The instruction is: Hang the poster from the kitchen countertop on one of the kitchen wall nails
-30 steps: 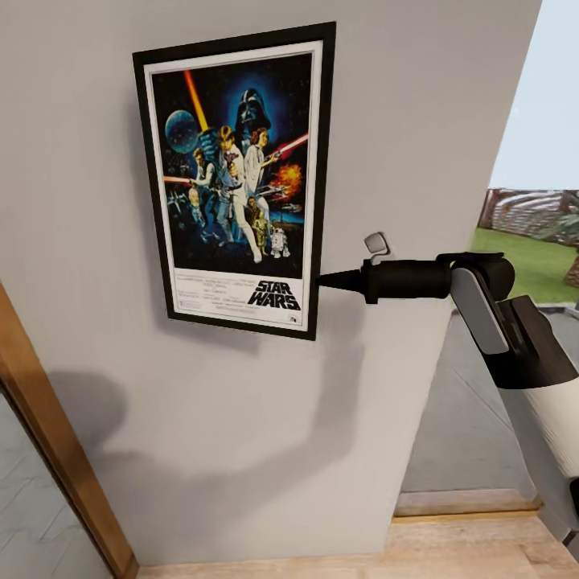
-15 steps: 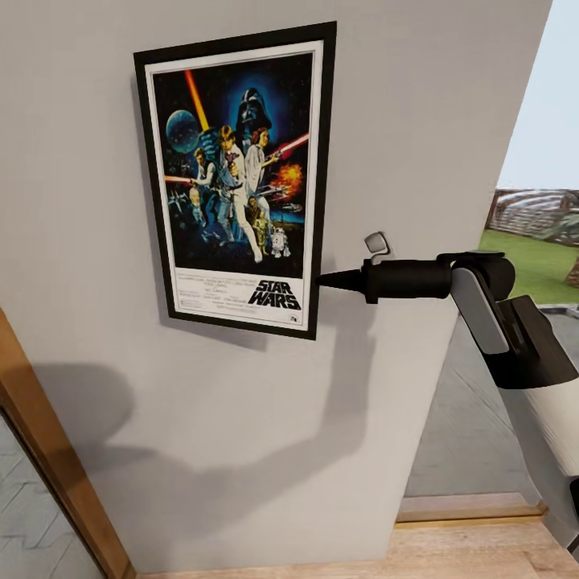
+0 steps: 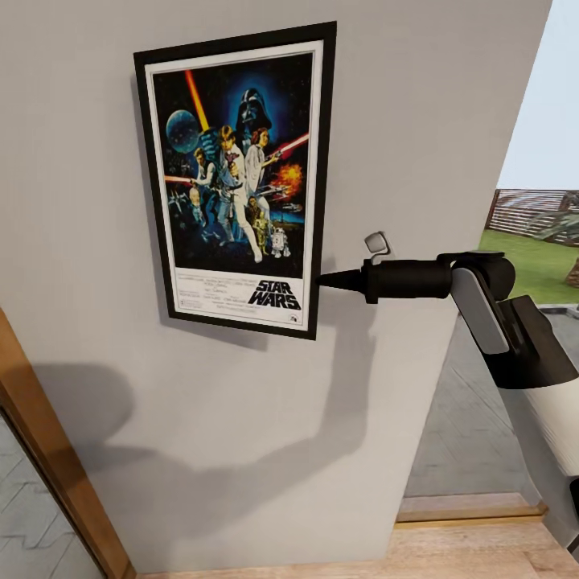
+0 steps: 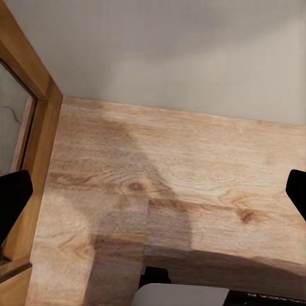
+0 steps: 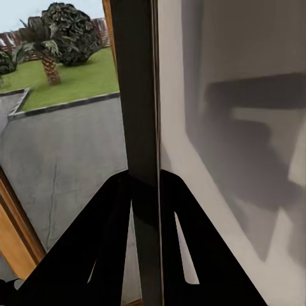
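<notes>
1. The poster (image 3: pixel 237 178) is held a little off the wall (image 3: pixel 418 104), slightly tilted, no different from half a second ago; you don't seem to have it hung yet.
2. Your right gripper (image 3: pixel 323 280) is still clamped on its right edge: hang it next.
3. Your left gripper (image 4: pixel 153 191) hangs spread wide over the wooden floor (image 4: pixel 191 172).

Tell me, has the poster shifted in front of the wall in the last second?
Yes, slightly. The poster is held a little off the wall, and the right pincer stays clamped on its right edge. The camera, pincer and poster moved slightly together early on.
</notes>
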You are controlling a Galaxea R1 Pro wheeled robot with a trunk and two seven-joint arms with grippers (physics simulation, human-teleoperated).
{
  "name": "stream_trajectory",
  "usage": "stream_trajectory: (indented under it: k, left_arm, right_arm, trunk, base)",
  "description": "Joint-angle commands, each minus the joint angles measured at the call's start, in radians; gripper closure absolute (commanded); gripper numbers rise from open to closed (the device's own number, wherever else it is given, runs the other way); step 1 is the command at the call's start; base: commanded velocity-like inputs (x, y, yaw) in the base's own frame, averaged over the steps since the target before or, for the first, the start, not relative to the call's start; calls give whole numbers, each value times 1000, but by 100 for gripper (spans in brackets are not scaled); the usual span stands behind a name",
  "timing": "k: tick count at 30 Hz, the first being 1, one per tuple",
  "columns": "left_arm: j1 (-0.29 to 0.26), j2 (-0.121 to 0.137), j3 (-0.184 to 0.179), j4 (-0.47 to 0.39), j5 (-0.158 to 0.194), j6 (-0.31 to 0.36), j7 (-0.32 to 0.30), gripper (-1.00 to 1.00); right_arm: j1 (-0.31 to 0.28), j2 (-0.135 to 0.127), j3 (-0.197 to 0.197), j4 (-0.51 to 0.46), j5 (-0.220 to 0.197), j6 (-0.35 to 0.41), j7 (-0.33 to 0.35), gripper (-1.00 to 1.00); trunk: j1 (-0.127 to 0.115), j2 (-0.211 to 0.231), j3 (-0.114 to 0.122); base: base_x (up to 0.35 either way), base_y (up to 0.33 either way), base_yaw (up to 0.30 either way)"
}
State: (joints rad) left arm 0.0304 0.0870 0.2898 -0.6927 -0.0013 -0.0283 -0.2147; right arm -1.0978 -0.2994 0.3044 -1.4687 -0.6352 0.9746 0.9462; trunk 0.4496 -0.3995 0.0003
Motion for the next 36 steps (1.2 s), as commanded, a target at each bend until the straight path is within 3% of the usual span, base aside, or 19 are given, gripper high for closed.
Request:
stream_trajectory:
  k: [1,24,27,29,36]
  left_arm:
    - [0,0,3,0,0,-1,-6,-100]
    - [0,-4,3,0,0,-1,-5,-100]
    - [0,-4,3,0,0,-1,-5,-100]
    - [0,-4,3,-1,0,-1,-5,-100]
    - [0,-4,3,-1,0,-2,-5,-100]
  right_arm:
    - [-1,-1,1,0,-3,5,2,100]
    - [-1,-1,3,-2,-2,2,2,100]
    - [-1,-1,7,-2,-4,-31,4,100]
    - [4,-1,12,-2,-2,-70,45,100]
    - [15,-1,14,-2,-1,-94,53,100]
  trunk:
    - [0,-1,0]
    - [0,-1,0]
    - [0,-1,0]
    - [0,-1,0]
    - [0,-1,0]
  base:
    - [0,0,0]
    - [0,0,0]
    - [0,0,0]
    - [0,0,0]
    - [0,0,0]
